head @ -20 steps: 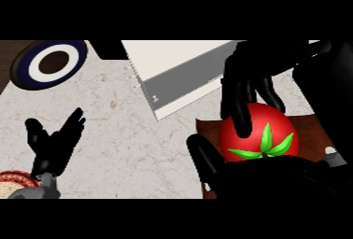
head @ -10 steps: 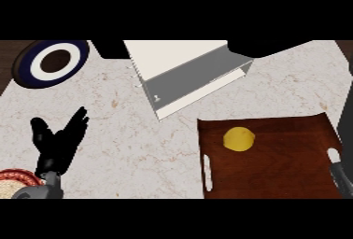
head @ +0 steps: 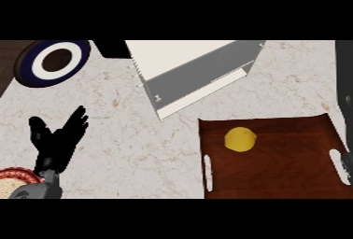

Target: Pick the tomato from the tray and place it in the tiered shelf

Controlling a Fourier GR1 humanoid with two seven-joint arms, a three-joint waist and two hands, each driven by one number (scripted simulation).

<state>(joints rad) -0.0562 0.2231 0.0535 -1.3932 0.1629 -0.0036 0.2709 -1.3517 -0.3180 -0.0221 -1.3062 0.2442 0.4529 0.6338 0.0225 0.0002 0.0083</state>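
I cannot see the tomato anywhere, and I cannot see my right hand either, so I cannot tell if it has the tomato in its fingers. My guess is that I am in the carry step, taking the tomato from the dark brown wooden tray (head: 289,182) to the white and grey tiered shelf (head: 196,74). Since the tomato is out of sight, I cannot say which way its stem points; a tomato is round anyway, so it has no real long side. A small round yellow fruit (head: 241,139) sits on the tray, near its far edge. The shelf stands just past the tray's far left corner, turned at a slant on the pale marble table (head: 124,140). My left hand (head: 56,140) rests at the left with its fingers straight and spread, grasping nothing. Next I think I need to bring the tomato over the shelf and lower it onto a flat level.
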